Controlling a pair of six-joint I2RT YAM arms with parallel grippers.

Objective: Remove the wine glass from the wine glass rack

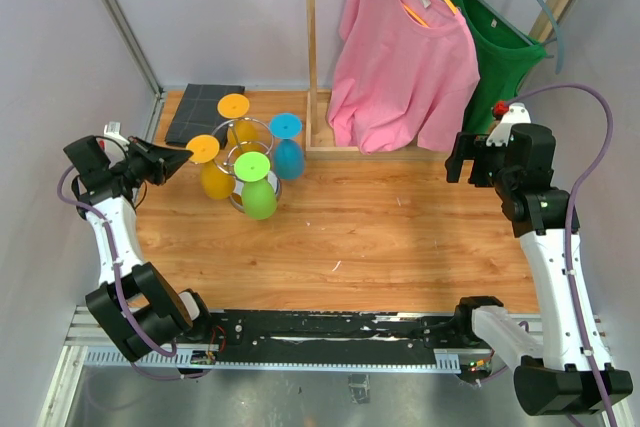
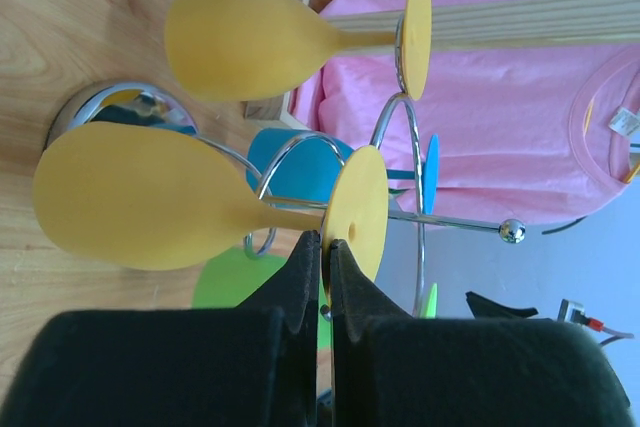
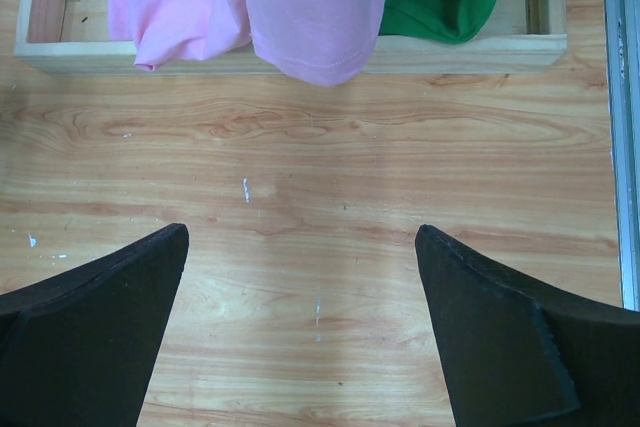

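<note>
The chrome wine glass rack (image 1: 262,155) stands at the back left of the table with several plastic glasses hanging bowl-down from its wire arms: two yellow, one blue (image 1: 288,153), one green (image 1: 260,197). In the left wrist view its domed base (image 2: 112,105) and wire loops (image 2: 410,167) show. My left gripper (image 1: 183,159) (image 2: 327,243) is shut on the rim of the round foot of the nearer yellow wine glass (image 1: 213,175) (image 2: 140,197), which still hangs on its wire arm. My right gripper (image 1: 463,159) (image 3: 300,277) is open and empty, high over bare table at the right.
A tall wooden clothes rack (image 1: 311,47) with a pink shirt (image 1: 405,57) and a green shirt (image 1: 495,42) stands at the back. A dark folded cloth (image 1: 200,112) lies behind the wine glass rack. The enclosure wall is close on the left.
</note>
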